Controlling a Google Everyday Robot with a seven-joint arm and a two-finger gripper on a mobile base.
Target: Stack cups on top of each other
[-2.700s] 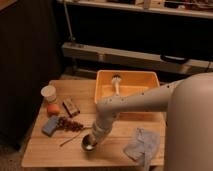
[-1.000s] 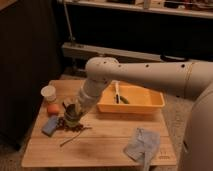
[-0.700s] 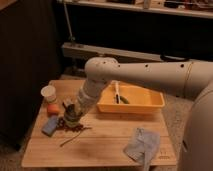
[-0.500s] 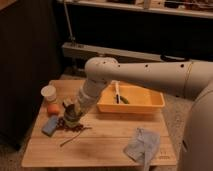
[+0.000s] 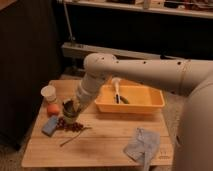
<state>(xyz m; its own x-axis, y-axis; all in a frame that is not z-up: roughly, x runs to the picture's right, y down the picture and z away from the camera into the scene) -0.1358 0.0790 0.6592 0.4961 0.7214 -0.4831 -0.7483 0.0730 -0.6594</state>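
Note:
A white cup (image 5: 48, 92) stands upright at the table's back left. My gripper (image 5: 69, 108) hangs from the white arm (image 5: 100, 70) over the left part of the table, right of the white cup. It holds a greenish cup (image 5: 70, 118). The steel cup does not show on its own; it may be hidden at the gripper.
A yellow-orange bin (image 5: 150, 104) with a brush inside stands at the back right. An orange fruit (image 5: 53, 109), a blue sponge (image 5: 50, 126), red grapes (image 5: 72, 127) and a thin stick (image 5: 75, 136) lie around the gripper. A grey cloth (image 5: 141, 145) lies front right.
Since the earliest frame the arm swung from the table's front middle, where the steel cup stood, to the left beside the fruit. Over the last second the arm has moved a little.

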